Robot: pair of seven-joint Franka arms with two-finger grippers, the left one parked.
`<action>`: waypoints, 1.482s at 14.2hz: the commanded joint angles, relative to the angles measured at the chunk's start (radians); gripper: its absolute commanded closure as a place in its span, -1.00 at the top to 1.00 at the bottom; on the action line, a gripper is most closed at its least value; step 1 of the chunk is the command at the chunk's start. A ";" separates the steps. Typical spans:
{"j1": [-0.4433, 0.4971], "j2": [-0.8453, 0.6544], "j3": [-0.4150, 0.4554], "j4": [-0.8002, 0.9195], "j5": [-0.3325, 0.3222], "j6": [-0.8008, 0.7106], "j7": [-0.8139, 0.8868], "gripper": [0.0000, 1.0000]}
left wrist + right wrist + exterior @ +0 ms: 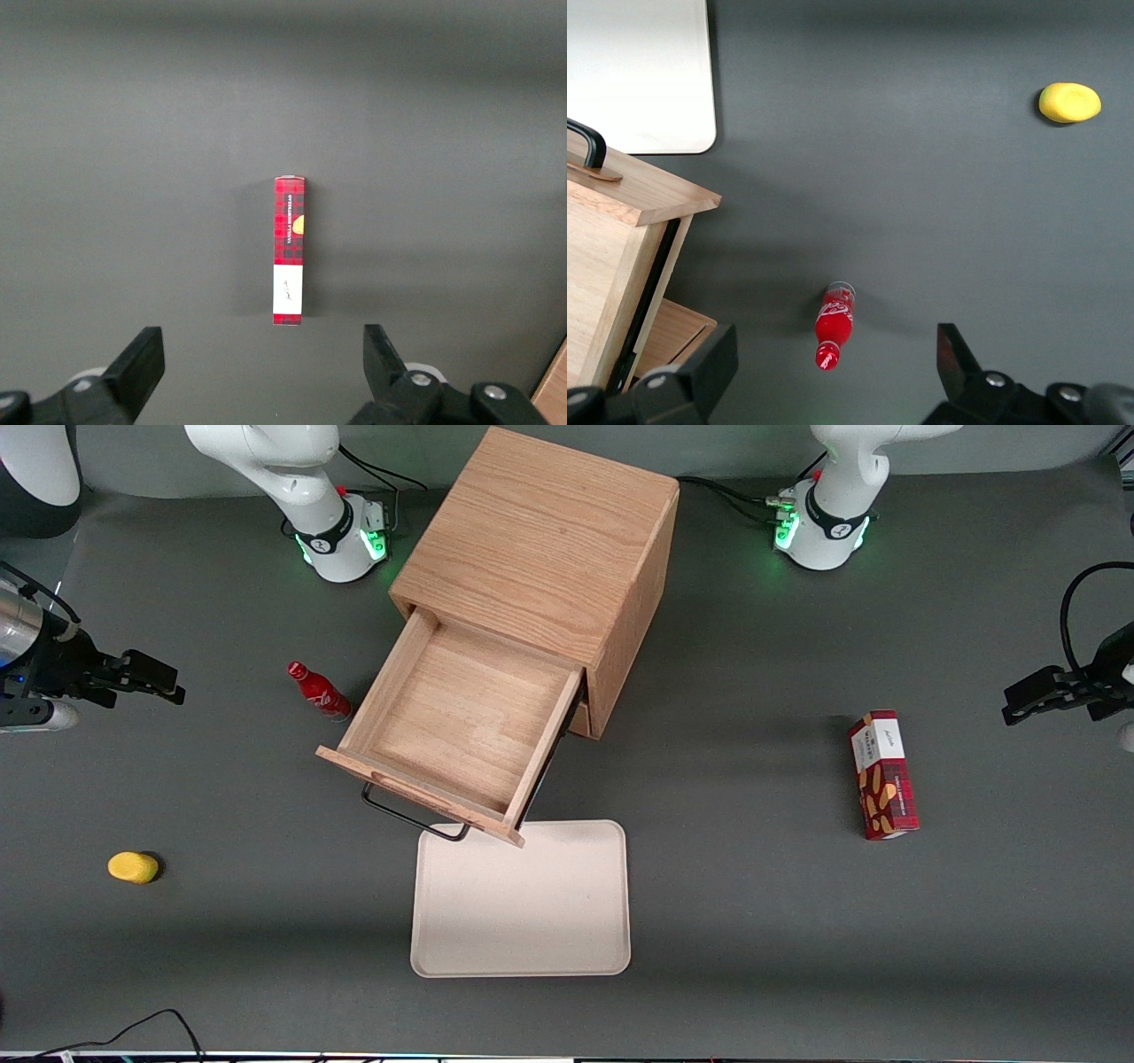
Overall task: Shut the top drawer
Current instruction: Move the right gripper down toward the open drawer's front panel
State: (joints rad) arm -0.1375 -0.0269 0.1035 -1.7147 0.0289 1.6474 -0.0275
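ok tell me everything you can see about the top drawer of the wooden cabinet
The top drawer is a light oak box pulled far out of the boxy wooden cabinet, empty inside. A thin black wire handle sits on its front panel, which overhangs the beige tray. The open gripper hovers toward the working arm's end, well clear of it.

Top drawer (461, 726) pulled fully out, empty. Gripper (168, 682) hangs open at working arm's end, well apart from cabinet (540, 540).
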 commanded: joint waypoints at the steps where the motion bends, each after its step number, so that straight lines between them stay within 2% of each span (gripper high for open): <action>1: -0.004 -0.024 0.005 -0.026 -0.007 0.018 0.023 1.00; 7: 0.007 0.007 0.008 0.016 -0.006 0.026 0.009 1.00; 15: 0.058 0.220 0.031 0.271 -0.006 -0.014 -0.149 1.00; 19: 0.079 0.366 0.065 0.459 -0.001 -0.092 -0.247 1.00; 21: 0.082 0.422 0.084 0.526 0.046 -0.095 -0.275 1.00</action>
State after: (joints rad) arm -0.0603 0.3054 0.1746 -1.3222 0.0395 1.5974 -0.2534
